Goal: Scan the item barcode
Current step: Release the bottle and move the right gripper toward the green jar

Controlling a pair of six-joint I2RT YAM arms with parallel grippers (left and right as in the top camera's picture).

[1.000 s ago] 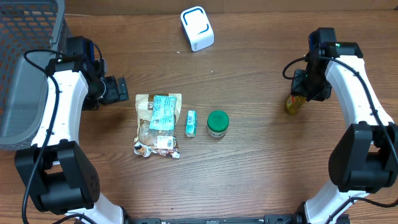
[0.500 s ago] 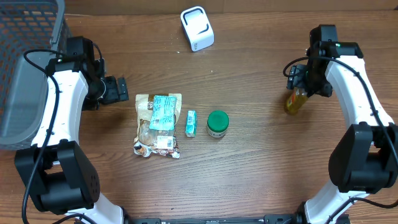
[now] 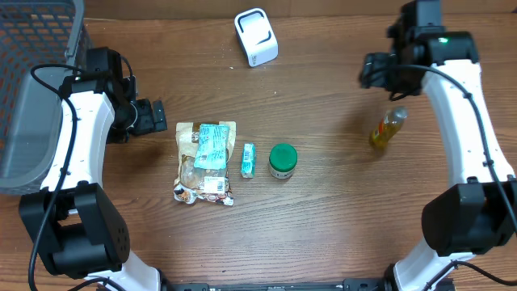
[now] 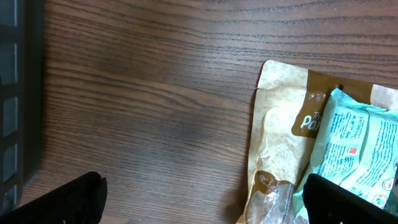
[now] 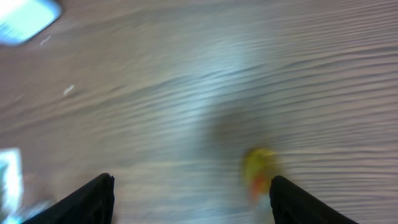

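Note:
A small yellow bottle (image 3: 386, 129) rests alone on the table at the right, showing as a yellow blur (image 5: 257, 171) in the right wrist view. My right gripper (image 3: 373, 70) (image 5: 193, 200) hangs open above and behind it, with nothing between its fingers. The white scanner (image 3: 256, 37) (image 5: 25, 17) stands at the back centre. A tan snack bag (image 3: 205, 162) (image 4: 283, 143) with a teal packet (image 4: 360, 149) on it lies left of centre. My left gripper (image 3: 157, 115) (image 4: 199, 205) stands wide open and empty just left of the bag's top.
A small green packet (image 3: 248, 159) and a green-lidded jar (image 3: 282, 160) lie right of the bag. A grey mesh basket (image 3: 28, 73) (image 4: 12, 93) stands at the far left beside my left arm.
My right gripper opened, let go of the yellow bottle and moved up and back to the left. The bottle stayed on the table. The left arm has not moved.

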